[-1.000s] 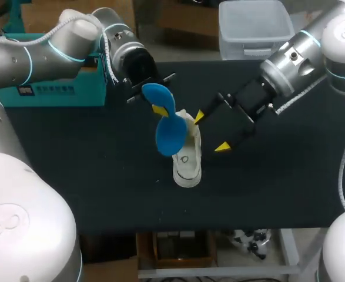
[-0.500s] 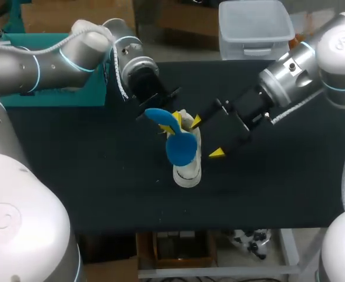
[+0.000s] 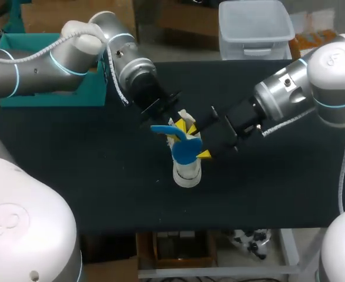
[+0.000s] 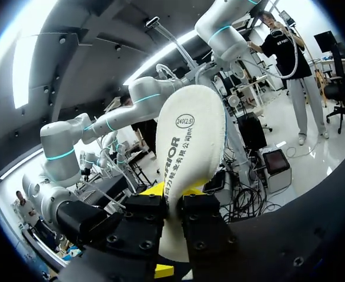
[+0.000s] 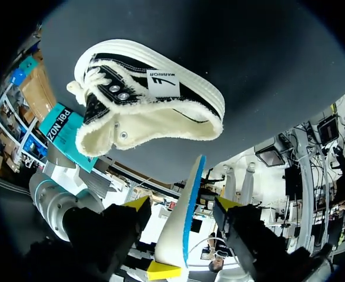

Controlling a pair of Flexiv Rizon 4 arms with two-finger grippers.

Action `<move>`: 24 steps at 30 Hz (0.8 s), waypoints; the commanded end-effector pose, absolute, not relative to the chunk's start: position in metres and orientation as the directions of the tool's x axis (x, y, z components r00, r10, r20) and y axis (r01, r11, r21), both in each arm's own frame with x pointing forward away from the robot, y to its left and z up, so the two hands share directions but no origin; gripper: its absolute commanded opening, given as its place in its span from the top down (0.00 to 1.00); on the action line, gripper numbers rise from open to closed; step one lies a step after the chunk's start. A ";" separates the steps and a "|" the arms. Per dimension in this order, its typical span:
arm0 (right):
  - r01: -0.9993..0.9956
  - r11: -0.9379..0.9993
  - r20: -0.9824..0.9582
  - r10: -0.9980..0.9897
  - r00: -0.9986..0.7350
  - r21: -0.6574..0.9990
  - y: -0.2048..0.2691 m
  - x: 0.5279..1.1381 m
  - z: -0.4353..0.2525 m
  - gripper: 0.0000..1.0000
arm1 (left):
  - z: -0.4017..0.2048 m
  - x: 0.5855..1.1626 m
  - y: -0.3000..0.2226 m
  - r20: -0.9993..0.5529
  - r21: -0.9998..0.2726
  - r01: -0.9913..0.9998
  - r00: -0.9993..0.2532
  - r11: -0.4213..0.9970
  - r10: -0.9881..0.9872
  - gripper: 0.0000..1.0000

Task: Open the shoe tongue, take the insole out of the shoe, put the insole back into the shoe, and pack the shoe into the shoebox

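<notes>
Blue insole (image 3: 183, 150) hangs over the shoe (image 3: 187, 171) on the tabletop (image 3: 101, 176), left jaws clamped on it; right jaws stand open astride it, probably to guide it back into the opening.

— What's around your right pincer (image 3: 197, 140) besides the job itself?
— The black table (image 3: 72, 176), spread beneath it. You've also got a tiny pale speck (image 3: 157, 181) lying on the cloth near it.

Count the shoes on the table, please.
1. The shoe stands in the middle of the table, under the blue insole that the left hand holds. The teal box could hide another.
</notes>
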State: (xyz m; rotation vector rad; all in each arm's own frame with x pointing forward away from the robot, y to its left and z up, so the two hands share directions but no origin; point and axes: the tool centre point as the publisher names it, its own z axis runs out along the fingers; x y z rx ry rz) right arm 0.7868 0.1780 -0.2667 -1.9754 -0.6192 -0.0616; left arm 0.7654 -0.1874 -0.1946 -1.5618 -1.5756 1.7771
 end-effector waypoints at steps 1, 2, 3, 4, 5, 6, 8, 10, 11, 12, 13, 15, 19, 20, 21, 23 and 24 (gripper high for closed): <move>0.443 -0.356 0.308 0.376 0.874 -0.823 0.179 0.782 -0.270 0.51 | -0.193 0.764 -0.184 -0.519 -0.808 0.507 -0.368 -0.301 0.772 1.00; 0.442 -0.356 0.310 0.371 0.876 -0.823 0.180 0.782 -0.270 0.51 | -0.193 0.765 -0.184 -0.524 -0.802 0.515 -0.367 -0.302 0.769 1.00; 0.443 -0.355 0.312 0.368 0.876 -0.823 0.180 0.783 -0.271 0.51 | -0.194 0.766 -0.183 -0.528 -0.799 0.519 -0.366 -0.302 0.766 1.00; 0.444 -0.353 0.314 0.367 0.876 -0.824 0.181 0.784 -0.272 0.51 | -0.195 0.767 -0.183 -0.528 -0.800 0.518 -0.364 -0.304 0.767 1.00; 0.444 -0.349 0.316 0.365 0.876 -0.825 0.182 0.785 -0.273 0.51 | -0.195 0.768 -0.184 -0.527 -0.800 0.517 -0.364 -0.304 0.768 1.00; 0.443 -0.346 0.316 0.365 0.876 -0.827 0.183 0.786 -0.274 0.51 | -0.196 0.770 -0.185 -0.527 -0.800 0.520 -0.367 -0.300 0.767 1.00; 0.440 -0.342 0.316 0.362 0.877 -0.830 0.184 0.787 -0.275 0.51 | -0.198 0.772 -0.186 -0.520 -0.805 0.511 -0.368 -0.300 0.771 1.00; 0.439 -0.342 0.316 0.360 0.878 -0.831 0.184 0.788 -0.275 0.53 | -0.200 0.773 -0.187 -0.521 -0.805 0.513 -0.368 -0.299 0.770 1.00; 0.438 -0.342 0.315 0.358 0.879 -0.831 0.184 0.788 -0.275 0.56 | -0.200 0.773 -0.188 -0.518 -0.806 0.511 -0.366 -0.298 0.773 1.00; 0.436 -0.343 0.314 0.357 0.880 -0.832 0.185 0.788 -0.275 0.63 | -0.201 0.774 -0.188 -0.518 -0.806 0.511 -0.366 -0.298 0.773 1.00; 0.436 -0.344 0.314 0.355 0.880 -0.832 0.185 0.789 -0.274 0.68 | -0.202 0.774 -0.188 -0.516 -0.807 0.509 -0.364 -0.299 0.775 1.00; 0.434 -0.347 0.313 0.353 0.882 -0.831 0.186 0.789 -0.273 0.69 | -0.202 0.775 -0.188 -0.514 -0.810 0.504 -0.361 -0.302 0.778 1.00; 0.436 -0.353 0.314 0.353 0.882 -0.828 0.185 0.791 -0.272 1.00 | -0.202 0.776 -0.187 -0.506 -0.817 0.487 -0.349 -0.309 0.789 1.00; 0.437 -0.354 0.314 0.353 0.881 -0.827 0.185 0.791 -0.272 1.00 | -0.203 0.777 -0.187 -0.496 -0.825 0.473 -0.345 -0.308 0.797 1.00; 0.437 -0.355 0.314 0.354 0.881 -0.827 0.185 0.792 -0.272 1.00 | -0.203 0.778 -0.187 -0.493 -0.828 0.470 -0.346 -0.307 0.798 1.00; 0.443 -0.360 0.318 0.356 0.879 -0.821 0.184 0.793 -0.272 1.00 | -0.203 0.780 -0.186 -0.482 -0.835 0.460 -0.343 -0.303 0.806 1.00; 0.447 -0.360 0.322 0.356 0.877 -0.819 0.184 0.793 -0.272 1.00 | -0.203 0.781 -0.186 -0.474 -0.840 0.452 -0.342 -0.301 0.811 1.00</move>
